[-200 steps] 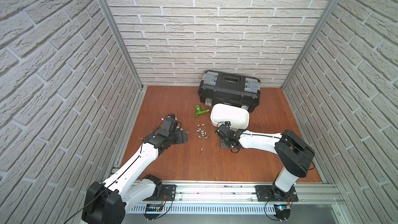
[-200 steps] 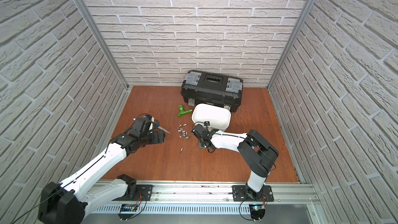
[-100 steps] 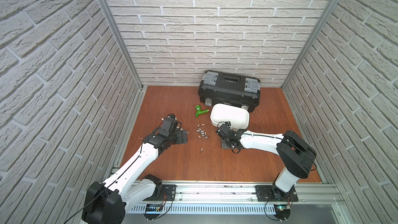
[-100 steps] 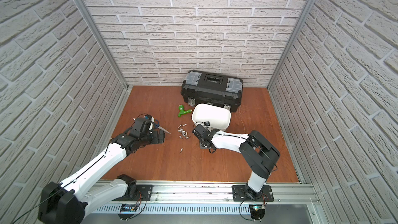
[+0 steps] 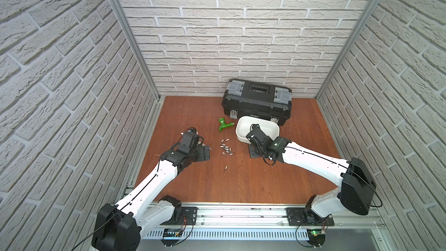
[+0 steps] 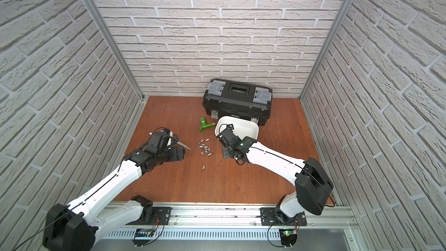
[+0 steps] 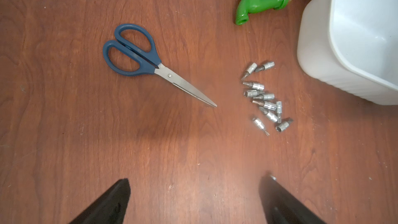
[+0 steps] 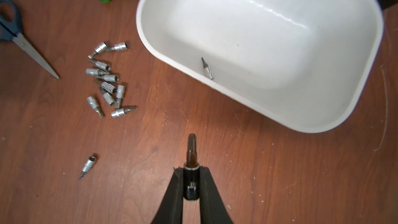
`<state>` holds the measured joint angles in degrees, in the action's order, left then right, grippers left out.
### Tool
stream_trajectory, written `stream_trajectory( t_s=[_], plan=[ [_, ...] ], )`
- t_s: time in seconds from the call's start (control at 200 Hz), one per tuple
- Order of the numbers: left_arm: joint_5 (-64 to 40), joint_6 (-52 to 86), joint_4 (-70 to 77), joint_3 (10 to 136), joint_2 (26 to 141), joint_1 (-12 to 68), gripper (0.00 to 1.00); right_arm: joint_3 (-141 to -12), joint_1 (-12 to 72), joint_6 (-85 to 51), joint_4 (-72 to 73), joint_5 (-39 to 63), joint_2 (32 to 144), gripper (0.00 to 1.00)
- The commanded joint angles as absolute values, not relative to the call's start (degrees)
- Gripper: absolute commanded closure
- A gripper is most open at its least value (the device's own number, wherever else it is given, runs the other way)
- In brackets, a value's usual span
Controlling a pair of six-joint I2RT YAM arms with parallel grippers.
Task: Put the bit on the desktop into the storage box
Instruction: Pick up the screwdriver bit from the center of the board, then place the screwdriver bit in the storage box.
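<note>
We log a shift of the right arm: right gripper [image 8: 190, 169] stays clenched on a bit [image 8: 191, 151] near the storage box [image 8: 269, 46], left gripper [image 7: 196, 179] released; drop pending.

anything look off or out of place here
Only a stray bit lies alone on the desktop, apart from the pile of bits. Nothing looks spilled or damaged. A second bit lies in the storage box; the right gripper is shut on a third bit.
</note>
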<state>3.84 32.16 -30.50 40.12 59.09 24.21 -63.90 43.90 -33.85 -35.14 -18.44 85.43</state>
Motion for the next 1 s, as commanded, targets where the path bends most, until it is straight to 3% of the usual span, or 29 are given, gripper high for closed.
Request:
stream_trajectory(
  t_s=[0.0,0.59,0.995],
  plan=[
    [4.6,32.1,-31.0,41.3,59.2,24.6,0.02,-68.0,42.5,-29.8,-37.7,-20.3,83.4,0.91],
    [5.0,32.1,-31.7,41.4,58.7,24.8,0.02,-75.9,26.7,-20.6,-36.0,-14.6,92.3,0.91],
    [4.7,31.6,-31.5,42.8,60.6,24.9,0.02,-78.2,23.5,-20.8,-33.2,-11.6,102.3,0.91]
  ],
)
